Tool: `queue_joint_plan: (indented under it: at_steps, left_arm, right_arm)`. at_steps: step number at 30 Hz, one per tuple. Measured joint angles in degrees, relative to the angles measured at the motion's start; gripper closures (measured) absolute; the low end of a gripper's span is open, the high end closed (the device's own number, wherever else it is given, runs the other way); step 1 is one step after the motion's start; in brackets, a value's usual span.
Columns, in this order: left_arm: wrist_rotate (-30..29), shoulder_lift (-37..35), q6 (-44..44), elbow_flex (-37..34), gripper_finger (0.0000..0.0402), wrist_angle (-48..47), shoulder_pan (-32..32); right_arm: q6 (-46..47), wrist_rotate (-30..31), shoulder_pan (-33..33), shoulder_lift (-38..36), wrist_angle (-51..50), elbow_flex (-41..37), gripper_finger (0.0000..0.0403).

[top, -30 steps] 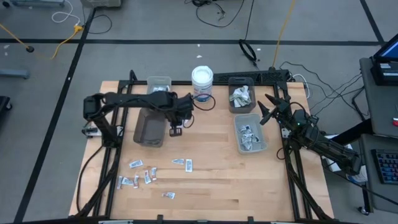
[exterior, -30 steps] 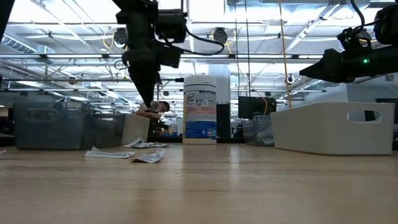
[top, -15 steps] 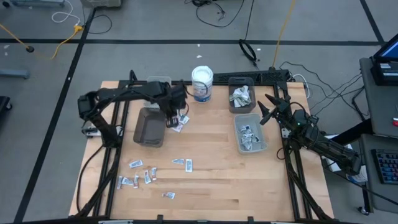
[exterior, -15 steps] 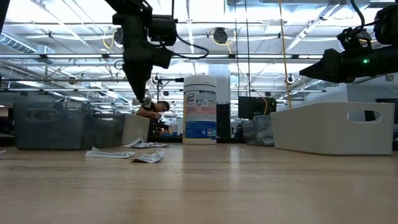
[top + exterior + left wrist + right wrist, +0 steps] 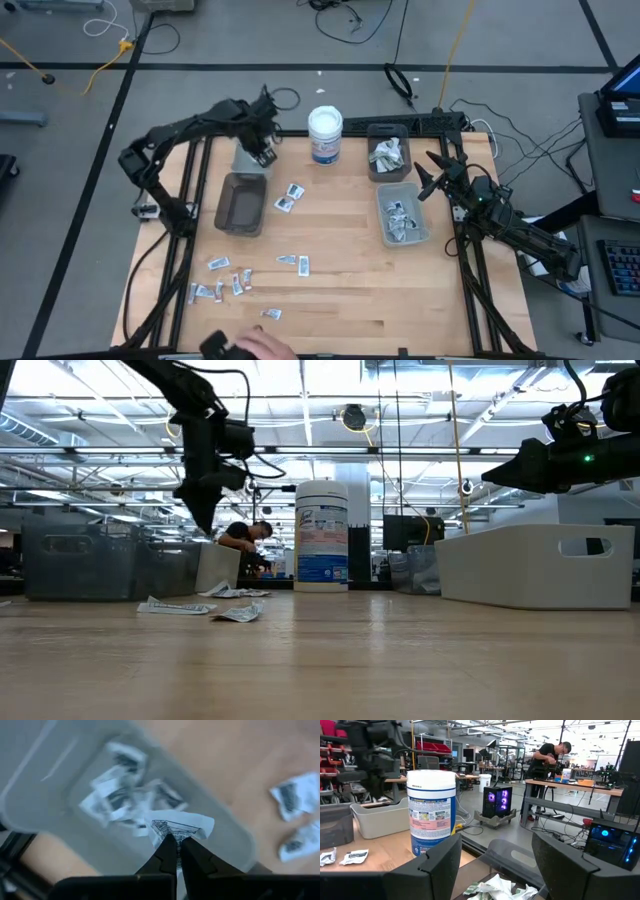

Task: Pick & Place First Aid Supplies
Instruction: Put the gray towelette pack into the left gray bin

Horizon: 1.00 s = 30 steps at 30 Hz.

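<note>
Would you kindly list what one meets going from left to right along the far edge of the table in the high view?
Left gripper holding a packet above the clear bin → white round tub → bin of crumpled sachets → right gripper.

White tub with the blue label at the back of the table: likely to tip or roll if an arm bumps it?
The tub stands tall on a narrow base, so a knock near its lid could probably tip it. Being round, it would likely roll once down. Its weight cannot be judged.
</note>
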Motion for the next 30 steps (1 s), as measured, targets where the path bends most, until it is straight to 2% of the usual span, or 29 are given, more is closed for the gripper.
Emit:
queue_joint_plan:
  at_steps: [8, 21, 30]
  left_arm:
    - [-2.7, 0.3, -1.2, 0.0, 0.0394, 0.4, 6.6]
    - [-3.4, 10.8, -0.8, 0.1, 0.0392, 5.8, 8.6]
    - [-1.6, 12.0, -1.9, 0.1, 0.0386, 6.3, 8.8]
  right_arm:
    - [0.0, 0.0, 0.0, 0.0, 0.0, 0.0, 0.0165]
    - [0.0, 0.0, 0.0, 0.0, 0.0, 0.0, 0.0165]
    - [0.0, 0.0, 0.0, 0.0, 0.0, 0.0, 0.0165]
